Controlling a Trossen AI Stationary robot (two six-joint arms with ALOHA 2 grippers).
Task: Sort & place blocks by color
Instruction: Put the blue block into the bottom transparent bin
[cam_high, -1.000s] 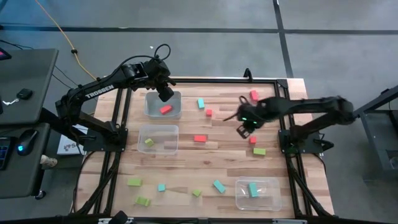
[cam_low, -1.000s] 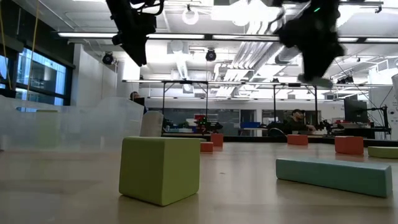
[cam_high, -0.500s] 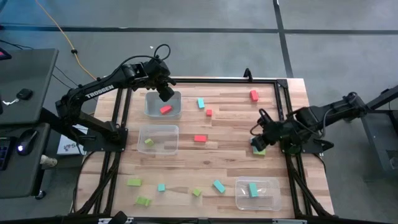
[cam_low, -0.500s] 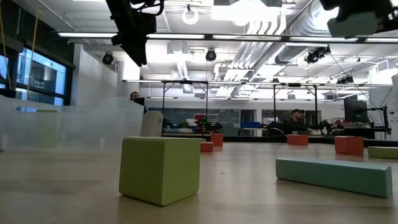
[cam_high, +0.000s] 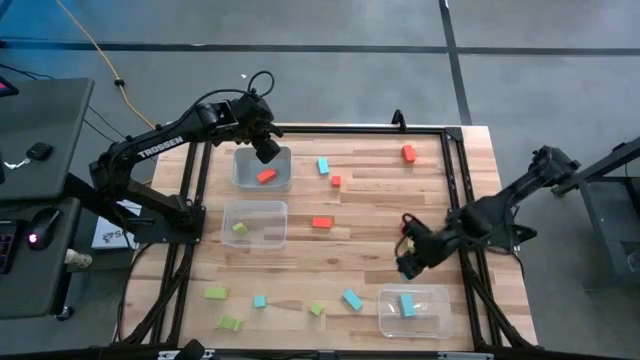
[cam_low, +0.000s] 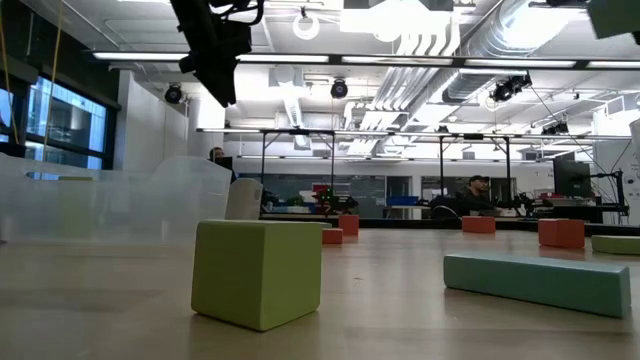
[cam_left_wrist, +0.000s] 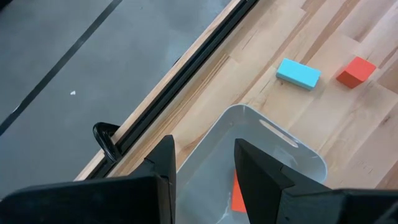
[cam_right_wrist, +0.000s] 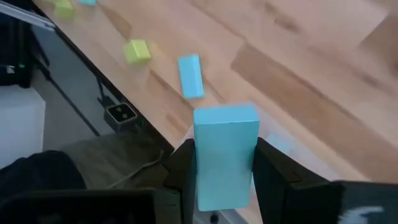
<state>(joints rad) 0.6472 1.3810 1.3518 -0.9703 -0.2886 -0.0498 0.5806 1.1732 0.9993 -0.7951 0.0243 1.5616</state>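
My right gripper (cam_high: 410, 262) hangs over the table's near right part, beside the near-right tub (cam_high: 437, 296), shut on a teal block (cam_right_wrist: 225, 155). That block also shows at the low view's upper right corner (cam_low: 615, 15). My left gripper (cam_high: 265, 150) is open and empty above the far-left tub (cam_high: 285, 160), which holds a red block (cam_high: 266, 175). The middle tub (cam_high: 262, 210) holds a lime block (cam_high: 240, 229), and the near-right tub holds a teal one (cam_high: 407, 305). Several red, lime and teal blocks lie flat on the wood. My right gripper pinches the teal block between its two fingers (cam_right_wrist: 181, 169), which sit on its two opposite side faces (cam_right_wrist: 202, 171). The block's free end (cam_right_wrist: 225, 118) sticks out past the fingertips. It is lifted clear of the table.
Loose blocks: teal (cam_high: 323, 166), red (cam_high: 336, 181), red (cam_high: 408, 153) and red (cam_high: 321, 222) in the far half; lime (cam_high: 216, 293), teal (cam_high: 259, 300), lime (cam_high: 230, 323), lime (cam_high: 316, 310) and teal (cam_high: 351, 298) along the near edge. A black frame rails the table.
My right gripper has carried the teal block from the table's middle right toward the near edge, ending beside the near-right tub. In the low view it has left the picture through the upper right. The left arm has kept still.
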